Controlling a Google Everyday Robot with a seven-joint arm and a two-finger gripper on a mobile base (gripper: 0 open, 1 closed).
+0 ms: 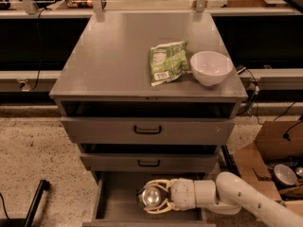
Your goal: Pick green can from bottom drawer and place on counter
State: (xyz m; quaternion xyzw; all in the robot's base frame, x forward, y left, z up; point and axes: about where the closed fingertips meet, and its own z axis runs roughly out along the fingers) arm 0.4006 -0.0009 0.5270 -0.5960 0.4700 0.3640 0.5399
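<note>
The green can [151,196] is held upright above the floor of the open bottom drawer [116,200], its shiny silver top facing up; its sides are mostly hidden. My gripper [147,198] reaches into the drawer from the right on the white arm [236,200]. Its pale fingers [158,183] curve round the can on the far and near sides and touch it. The can is being lifted from the drawer. The counter [118,56] is the grey cabinet top above.
A flat green snack bag [166,62] and a white bowl [211,67] lie on the counter's right side. Two upper drawers with black handles [147,130] are partly open above the arm. A cardboard box [270,150] stands right of the cabinet, a black leg [35,202] at the left.
</note>
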